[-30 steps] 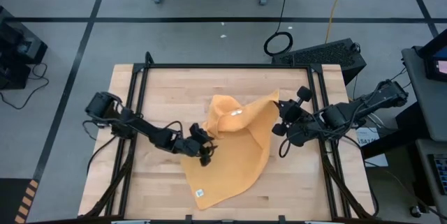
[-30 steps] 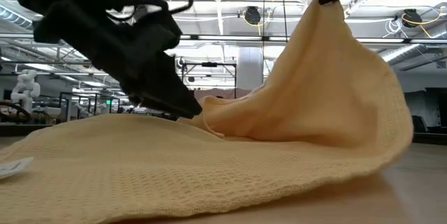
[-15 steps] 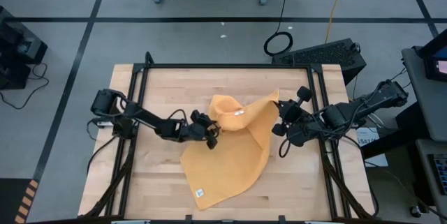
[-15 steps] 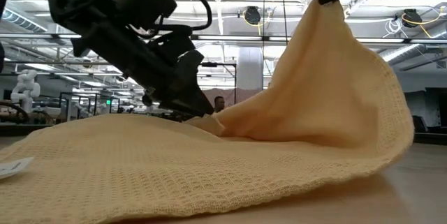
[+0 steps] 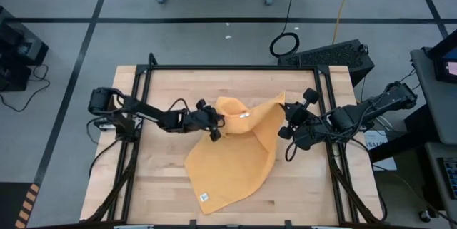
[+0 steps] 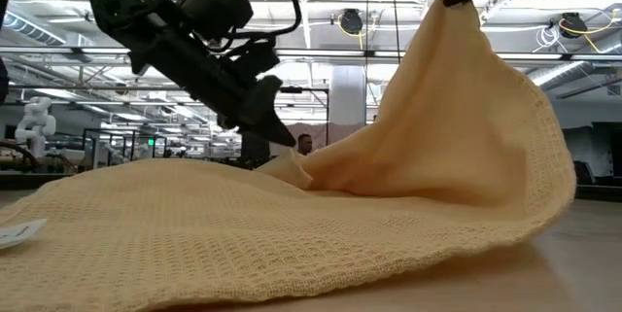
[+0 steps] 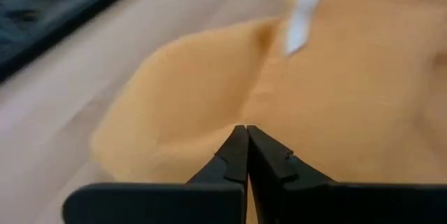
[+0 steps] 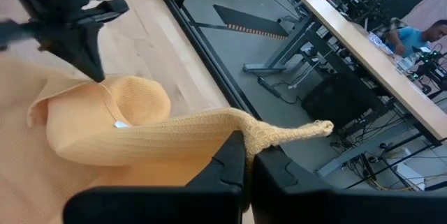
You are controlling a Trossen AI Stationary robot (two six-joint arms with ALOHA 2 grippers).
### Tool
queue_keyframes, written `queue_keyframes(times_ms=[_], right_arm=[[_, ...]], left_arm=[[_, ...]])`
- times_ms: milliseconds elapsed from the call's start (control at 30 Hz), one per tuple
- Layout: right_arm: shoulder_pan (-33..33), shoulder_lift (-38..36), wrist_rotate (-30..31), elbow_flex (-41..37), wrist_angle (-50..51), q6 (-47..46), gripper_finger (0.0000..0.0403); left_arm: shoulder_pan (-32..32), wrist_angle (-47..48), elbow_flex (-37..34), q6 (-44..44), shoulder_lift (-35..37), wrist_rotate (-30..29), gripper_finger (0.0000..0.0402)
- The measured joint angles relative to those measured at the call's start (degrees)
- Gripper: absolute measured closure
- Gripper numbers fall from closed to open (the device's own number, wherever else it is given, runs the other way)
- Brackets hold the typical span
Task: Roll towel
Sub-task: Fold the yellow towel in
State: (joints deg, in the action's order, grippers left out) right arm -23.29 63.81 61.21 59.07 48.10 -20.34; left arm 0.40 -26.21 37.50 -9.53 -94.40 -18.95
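The mustard-yellow towel (image 5: 235, 154) lies spread on the wooden table, a white tag (image 5: 203, 196) at its near corner. Its far right corner is raised, and the cloth slopes down from there to the table (image 6: 457, 147). My right gripper (image 5: 285, 115) is shut on that raised corner. My left gripper (image 5: 216, 123) is shut, with its tips just over a rumpled hump at the towel's far left part (image 6: 282, 161). A second small white tag (image 5: 243, 115) shows on the far part and in the left wrist view (image 7: 304, 11). My left gripper: its shut tips (image 7: 246, 132) are right at the towel's far left hump, and I cannot tell whether they touch it. My right gripper pinches the towel's far right corner (image 8: 244, 132) between its two fingers, coming level from the table's right side. The corner's tip (image 8: 321, 128) sticks out past the fingers. The corner is lifted clear, and the cloth hangs from it down to the table.
Black frame rails (image 5: 143, 93) run along the table's left, far and right sides. A dark box (image 5: 332, 54) and a cable loop (image 5: 284, 43) lie beyond the far right corner. Bare wood shows left of the towel (image 5: 161, 179). A person sits far off (image 8: 419, 39).
My left gripper has gone toward the table's far edge along the towel's left side and risen a little, its fingers closing from half open to shut. The towel has kept its shape, its raised corner still in my right gripper.
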Motion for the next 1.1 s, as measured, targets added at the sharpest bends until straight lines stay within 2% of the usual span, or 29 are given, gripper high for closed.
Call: queue_keyframes(times_ms=[100,167,233,333,400,500,633,733,867,1100], right_arm=[[0.0,0.0,0.0,0.0,0.0,0.0,0.0403],[0.0,0.0,0.0,0.0,-0.02,0.0,0.0403],[0.0,0.0,0.0,0.0,-0.03,0.0,0.0403],[0.02,0.0,0.0,0.0,-0.31,0.0,0.0403],[0.04,0.0,0.0,0.0,-0.35,-0.45,0.0403],[0.04,0.02,0.04,0.0,-0.34,-1.14,0.0403],[0.04,0.02,0.02,0.0,-0.31,-1.25,0.0403],[0.04,0.02,0.02,0.0,-0.33,-1.16,0.0403],[0.04,0.02,0.02,0.0,-0.39,-1.27,0.0403],[0.04,0.02,0.02,0.0,-0.64,-1.29,0.0403]], left_arm=[[-1.4,-0.3,0.02,2.72,2.59,7.64,0.039],[-4.0,0.47,0.02,5.84,3.66,8.8,0.0389],[-6.76,1.01,0.04,8.41,3.95,7.12,0.0385],[-9.54,4.1,0.04,6.58,3.93,1.78,0.036],[-10.72,6.19,0.04,3.83,3.58,-1.42,0.0327],[-13.1,7.48,0.02,2.95,3.51,-6.81,0.0257],[-16.05,5.98,0.04,12.07,2.14,-12.63,0.0163],[-16.91,4.52,0.02,19.38,0.7,-12.64,0.0121],[-15.78,2.97,0.38,25.21,-1.75,-11.78,0.0121],[-12.95,3.11,2.1,34.49,-3.85,-5.56,0.0189]])
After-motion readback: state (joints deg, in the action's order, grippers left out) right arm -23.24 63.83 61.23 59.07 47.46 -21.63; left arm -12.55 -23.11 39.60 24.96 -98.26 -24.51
